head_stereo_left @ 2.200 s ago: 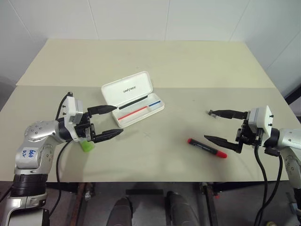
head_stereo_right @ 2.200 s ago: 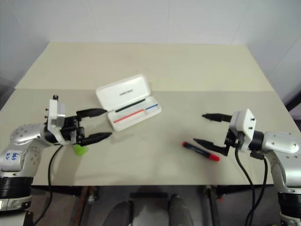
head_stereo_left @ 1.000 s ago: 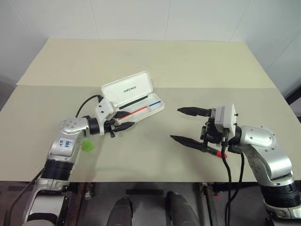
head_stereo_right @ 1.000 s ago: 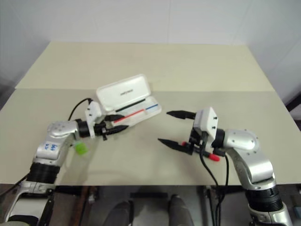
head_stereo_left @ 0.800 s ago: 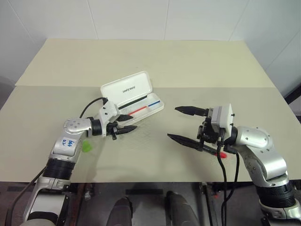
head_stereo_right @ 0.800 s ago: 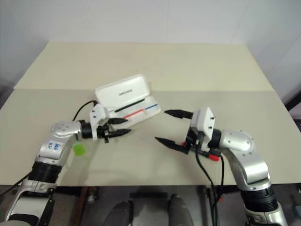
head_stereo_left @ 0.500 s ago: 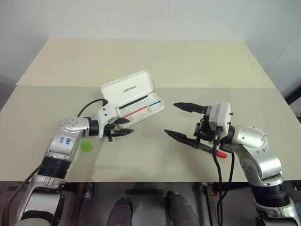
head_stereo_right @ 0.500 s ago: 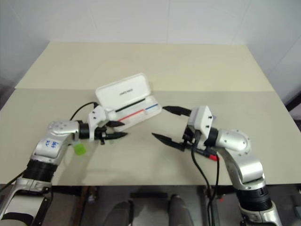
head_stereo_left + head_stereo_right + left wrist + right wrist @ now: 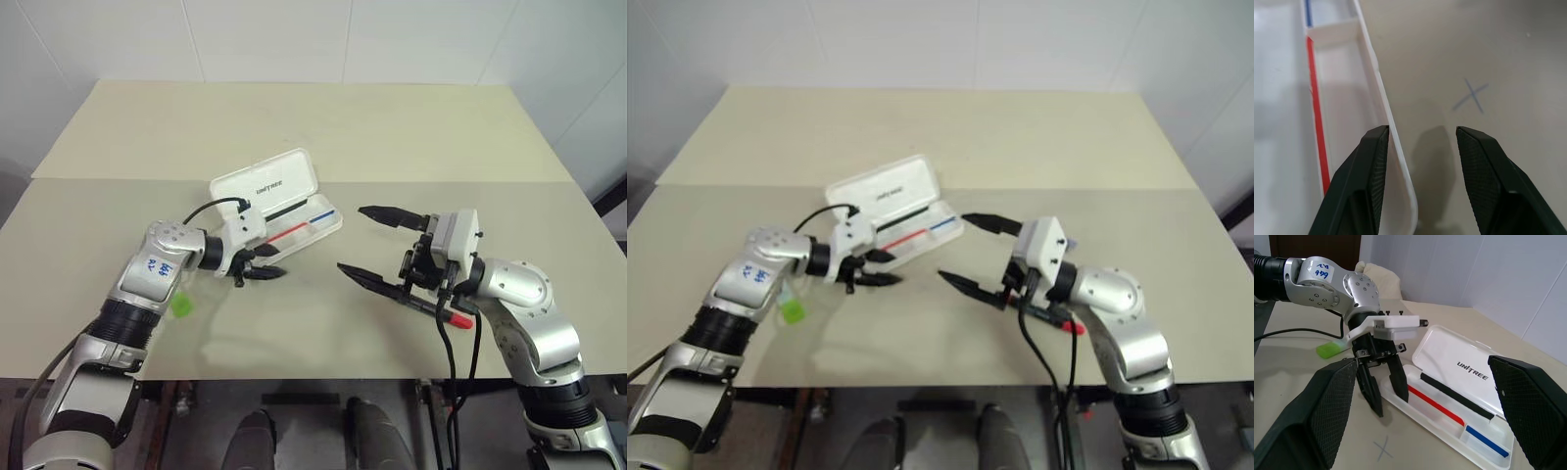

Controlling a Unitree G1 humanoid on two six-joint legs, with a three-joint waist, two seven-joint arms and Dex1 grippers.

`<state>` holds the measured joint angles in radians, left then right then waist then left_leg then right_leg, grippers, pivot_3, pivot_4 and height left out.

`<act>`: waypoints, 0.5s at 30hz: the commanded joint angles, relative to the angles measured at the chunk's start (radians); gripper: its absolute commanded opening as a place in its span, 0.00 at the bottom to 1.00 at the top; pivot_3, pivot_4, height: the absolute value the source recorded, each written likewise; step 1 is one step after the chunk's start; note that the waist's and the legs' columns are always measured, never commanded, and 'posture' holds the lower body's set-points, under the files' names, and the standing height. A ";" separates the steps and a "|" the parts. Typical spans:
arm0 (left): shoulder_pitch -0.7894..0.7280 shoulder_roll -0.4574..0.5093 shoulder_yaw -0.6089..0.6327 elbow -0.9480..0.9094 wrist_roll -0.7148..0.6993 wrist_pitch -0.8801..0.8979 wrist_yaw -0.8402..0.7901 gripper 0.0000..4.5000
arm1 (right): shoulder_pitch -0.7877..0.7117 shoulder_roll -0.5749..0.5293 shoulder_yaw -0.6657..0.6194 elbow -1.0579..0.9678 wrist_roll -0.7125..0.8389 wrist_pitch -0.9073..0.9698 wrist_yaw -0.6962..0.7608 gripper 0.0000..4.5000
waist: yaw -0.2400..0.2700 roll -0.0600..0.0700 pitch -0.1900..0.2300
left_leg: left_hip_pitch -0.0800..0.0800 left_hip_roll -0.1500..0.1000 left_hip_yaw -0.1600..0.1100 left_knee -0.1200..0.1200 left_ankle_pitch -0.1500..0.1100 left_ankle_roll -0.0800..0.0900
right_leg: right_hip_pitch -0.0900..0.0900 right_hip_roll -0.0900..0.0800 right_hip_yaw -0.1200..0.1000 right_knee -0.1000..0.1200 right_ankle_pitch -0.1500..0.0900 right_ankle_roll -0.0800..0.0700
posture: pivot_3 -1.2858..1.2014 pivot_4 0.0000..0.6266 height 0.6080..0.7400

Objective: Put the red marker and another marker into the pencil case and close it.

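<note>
Pencil case (image 9: 277,204): white, lid open, red/blue/black stripes inside, prob. empty.

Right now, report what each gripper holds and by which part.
Nothing is held. The left gripper straddles the pencil case rim, open; the right gripper hangs open, empty.

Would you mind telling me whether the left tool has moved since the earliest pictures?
Yes. The left tool has moved from beside the green marker toward the pencil case, now at its near corner.

head views downward; wrist views close
</note>
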<state>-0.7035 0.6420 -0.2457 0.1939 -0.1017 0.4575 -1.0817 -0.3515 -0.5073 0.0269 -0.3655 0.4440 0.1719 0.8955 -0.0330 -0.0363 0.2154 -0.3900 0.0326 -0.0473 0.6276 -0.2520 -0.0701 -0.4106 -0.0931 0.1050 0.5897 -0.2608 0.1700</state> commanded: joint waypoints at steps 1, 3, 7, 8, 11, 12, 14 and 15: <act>-0.023 0.020 -0.003 -0.052 0.006 0.031 -0.020 0.41 | -0.023 -0.002 -0.024 -0.036 0.014 -0.026 -0.004 1.00 | 0.001 0.000 0.000 | 0.000 0.000 0.000 0.000 0.000 0.000 | 0.000 0.000 0.000 0.000 0.000 0.000 | 0.52 0.24 1.00; -0.013 0.030 -0.006 -0.056 0.011 0.050 -0.025 0.30 | -0.031 -0.003 -0.027 -0.033 0.015 -0.028 -0.002 1.00 | 0.001 0.000 0.000 | 0.000 0.000 0.000 0.000 0.000 0.000 | 0.000 0.000 0.000 0.000 0.000 0.000 | 0.52 0.24 1.00; 0.009 0.040 -0.008 -0.061 0.017 0.055 -0.027 0.01 | -0.043 -0.004 -0.029 -0.031 0.019 -0.027 -0.002 1.00 | 0.002 0.000 0.000 | 0.000 0.000 0.000 0.000 0.000 0.000 | 0.000 0.000 0.000 0.000 0.000 0.000 | 0.52 0.24 1.00; 0.011 0.041 -0.009 -0.059 0.019 0.051 -0.025 0.01 | -0.045 -0.004 -0.028 -0.030 0.019 -0.028 -0.002 1.00 | 0.003 0.000 0.000 | 0.000 0.000 0.000 0.000 0.000 0.000 | 0.000 0.000 0.000 0.000 0.000 0.000 | 0.52 0.24 1.00; 0.021 0.049 -0.017 -0.056 0.034 0.025 -0.026 0.01 | -0.053 -0.005 -0.028 -0.026 0.020 -0.028 -0.001 1.00 | 0.004 0.000 0.000 | 0.000 0.000 0.000 0.001 0.000 0.000 | 0.001 0.000 0.000 0.000 -0.001 -0.002 | 0.52 0.24 1.00; 0.022 0.047 -0.015 -0.055 0.035 0.023 -0.023 0.01 | -0.054 -0.006 -0.027 -0.026 0.021 -0.028 0.000 1.00 | 0.003 0.000 0.000 | 0.000 0.000 0.000 0.001 0.000 0.000 | 0.001 0.000 0.000 0.000 -0.001 -0.002 | 0.52 0.24 1.00; 0.023 0.041 -0.012 -0.056 0.036 0.013 -0.019 0.01 | -0.058 -0.007 -0.028 -0.023 0.022 -0.027 0.002 1.00 | 0.003 0.000 0.000 | 0.000 0.000 0.000 0.001 0.000 0.000 | 0.001 0.000 0.000 0.001 -0.001 -0.002 | 0.52 0.24 1.00; 0.024 0.034 -0.008 -0.063 0.032 0.007 -0.017 0.01 | -0.060 -0.010 -0.028 -0.021 0.023 -0.026 0.005 1.00 | 0.003 0.000 0.000 | 0.001 0.000 0.000 0.001 0.000 0.000 | 0.001 0.000 0.000 0.001 -0.001 -0.002 | 0.52 0.24 1.00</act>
<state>-0.6953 0.6803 -0.2472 0.1558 -0.0755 0.4764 -1.1027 -0.3904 -0.5082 0.0252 -0.3647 0.4441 0.1566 0.8985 -0.0302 -0.0361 0.2154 -0.3895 0.0325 -0.0477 0.6287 -0.2519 -0.0701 -0.4098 -0.0931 0.1050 0.5907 -0.2619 0.1683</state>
